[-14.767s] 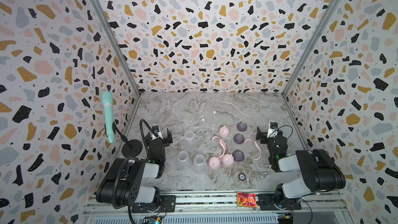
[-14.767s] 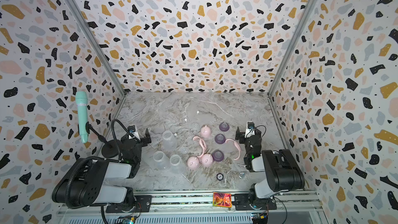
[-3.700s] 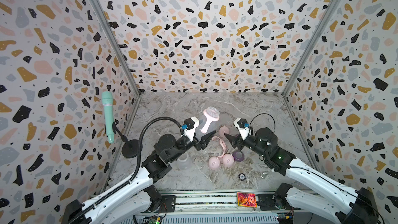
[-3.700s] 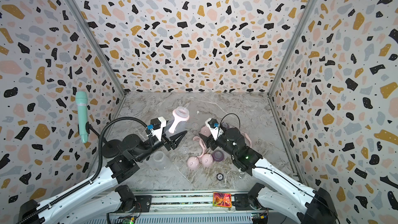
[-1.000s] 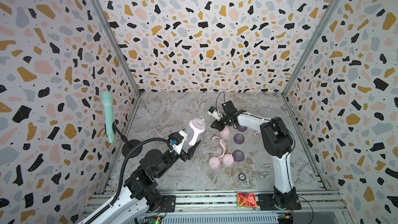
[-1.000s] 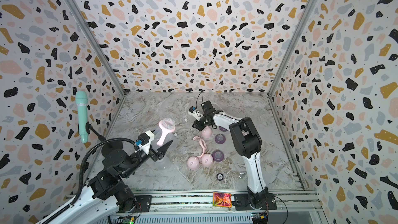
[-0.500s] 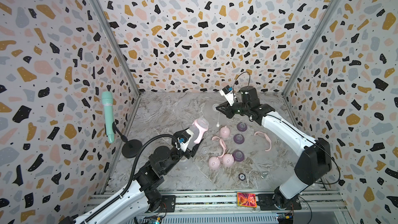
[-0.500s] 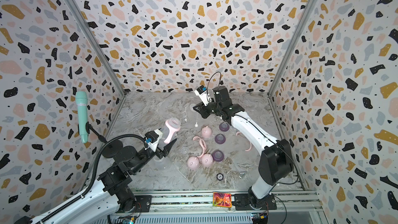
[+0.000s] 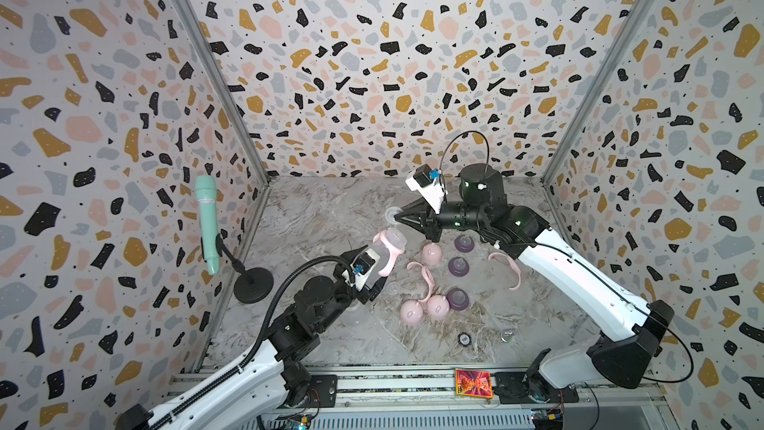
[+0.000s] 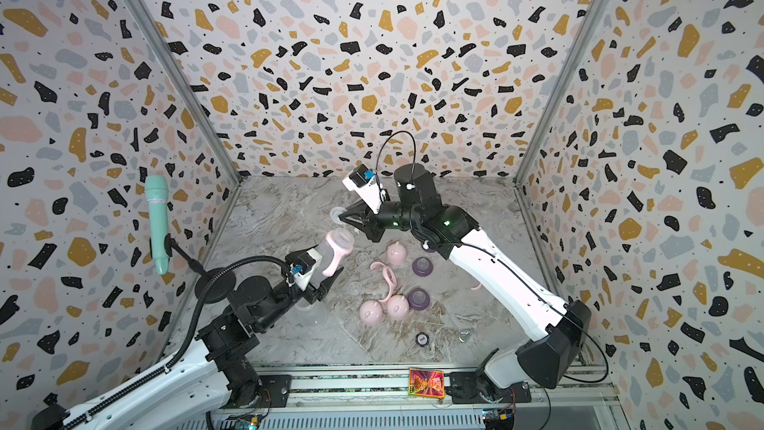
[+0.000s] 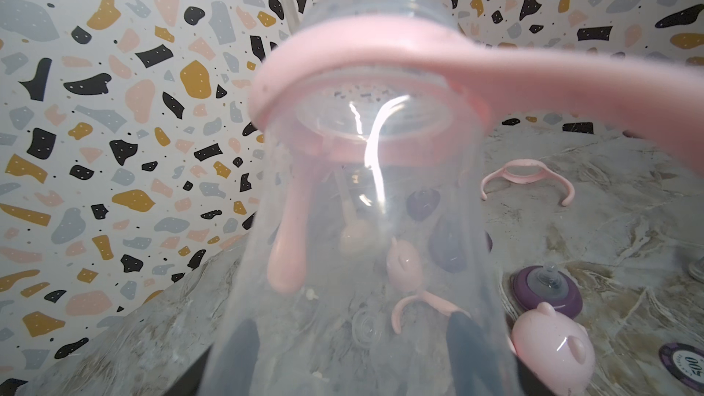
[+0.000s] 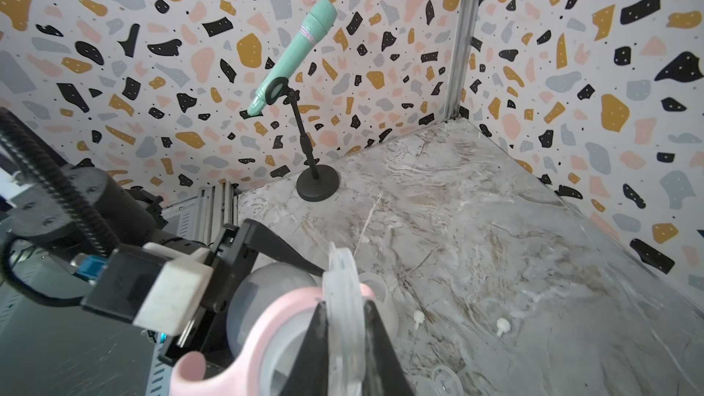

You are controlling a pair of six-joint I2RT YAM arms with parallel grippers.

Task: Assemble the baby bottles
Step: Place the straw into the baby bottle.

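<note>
Bottle [image 9: 377, 259] with pink handle ring [image 9: 397, 248] fitted hangs tilted above the table [image 9: 330, 217], clamped by the left gripper [image 9: 378, 273], in both top views; caps [image 9: 432, 252] and collars [image 9: 459, 265] lie loose, so most remains. Left wrist view: its mouth is bare. Right wrist view: the right gripper [image 12: 343, 306] pinches a clear disc [image 12: 341, 280] beside it.

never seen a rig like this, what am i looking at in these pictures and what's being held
Two white robot arms stand at a marble table's near edge. Two pictures look down from overhead; the other two come from cameras on the arms' wrists. The left arm has its jaws around a clear bottle wearing a pink handle ring, in the air. The right arm pinches a clear disc close to the bottle's mouth. Lying loose: pink dome caps, purple teat collars, two more handle rings. The green microphone stands aside.
</note>
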